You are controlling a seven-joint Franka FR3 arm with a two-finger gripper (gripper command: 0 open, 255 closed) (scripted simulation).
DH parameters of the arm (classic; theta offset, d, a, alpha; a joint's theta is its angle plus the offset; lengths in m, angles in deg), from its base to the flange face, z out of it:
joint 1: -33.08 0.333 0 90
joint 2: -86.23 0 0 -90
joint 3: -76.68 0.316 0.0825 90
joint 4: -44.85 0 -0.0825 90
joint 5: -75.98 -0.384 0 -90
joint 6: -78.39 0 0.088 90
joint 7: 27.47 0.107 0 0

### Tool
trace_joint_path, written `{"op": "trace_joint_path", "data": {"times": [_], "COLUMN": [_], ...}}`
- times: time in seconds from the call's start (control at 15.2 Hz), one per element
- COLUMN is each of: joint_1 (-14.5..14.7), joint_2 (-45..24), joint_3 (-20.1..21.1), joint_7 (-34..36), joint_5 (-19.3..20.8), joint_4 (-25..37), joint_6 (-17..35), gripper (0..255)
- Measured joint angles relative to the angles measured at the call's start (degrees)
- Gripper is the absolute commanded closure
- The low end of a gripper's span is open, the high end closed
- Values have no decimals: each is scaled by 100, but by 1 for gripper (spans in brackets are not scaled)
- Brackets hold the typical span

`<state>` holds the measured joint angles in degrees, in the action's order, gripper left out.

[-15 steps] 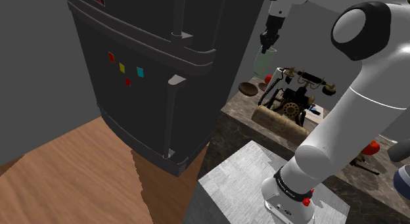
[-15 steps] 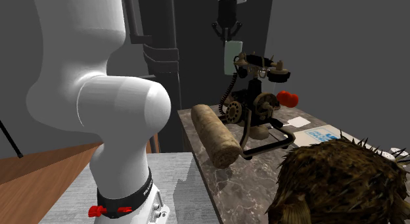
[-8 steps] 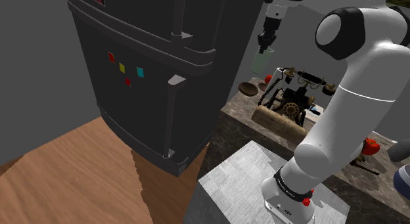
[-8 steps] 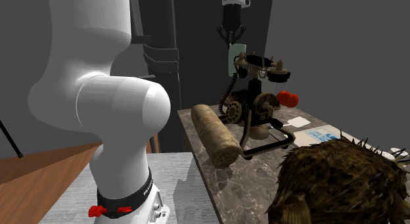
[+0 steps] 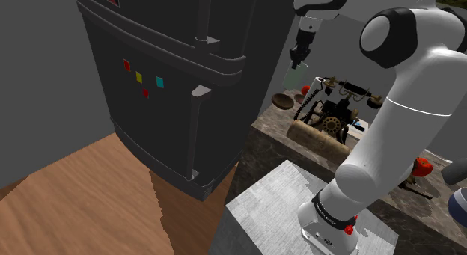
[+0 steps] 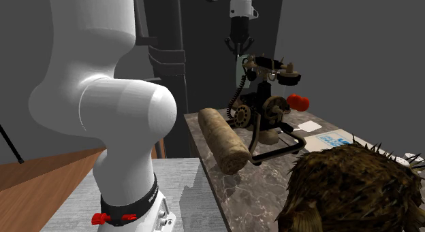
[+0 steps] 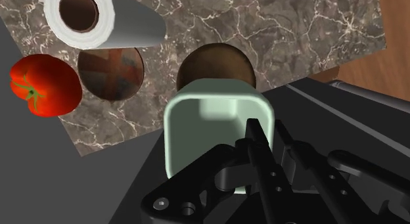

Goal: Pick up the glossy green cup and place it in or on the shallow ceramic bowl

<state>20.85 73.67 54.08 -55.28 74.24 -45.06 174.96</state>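
Pale green cup (image 5: pixel 293 76) gripped in the air over the brown bowl (image 5: pixel 282 101).

Shoulder view: the end effector (image 5: pixel 301 57) is clenched on the cup's rim, and the cup hangs above the bowl, which sits on the marble worktop (image 5: pixel 269 150). Second exterior view: the cup (image 6: pixel 237 71) hangs upright under the end effector (image 6: pixel 238 47). Wrist view: one finger (image 7: pixel 257 142) sits inside the cup (image 7: pixel 210 121). The bowl (image 7: pixel 215 65) lies below, just past the cup's rim, and a tomato (image 7: pixel 43 85) lies well aside of the bowl.

Pale green rounded-square cup (image 7: pixel 197 127): smooth, softly sheened walls. Dark veined stone countertop (image 7: pixel 296 32): polished, marble-like. Round red tomato (image 7: pixel 43 85): glossy skin. Brown plank floor (image 5: pixel 82 194): matt wood grain. Tall dark grey fridge (image 5: pixel 172 81): matt, smooth.
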Motion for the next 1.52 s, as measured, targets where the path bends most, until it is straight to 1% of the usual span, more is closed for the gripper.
{"op": "trace_joint_path", "data": {"times": [0.79, 1.25, 1.32, 1.52], "joint_1": [16, 18, 17, 17], "joint_2": [-87, -91, -91, -90], "joint_3": [24, 25, 25, 25], "joint_7": [5, 4, 4, 4], "joint_5": [-39, -42, -42, -42], "joint_4": [-829, -914, -914, -914], "joint_6": [908, 1000, 1000, 1001], "gripper": [255, 255, 0, 0]}}
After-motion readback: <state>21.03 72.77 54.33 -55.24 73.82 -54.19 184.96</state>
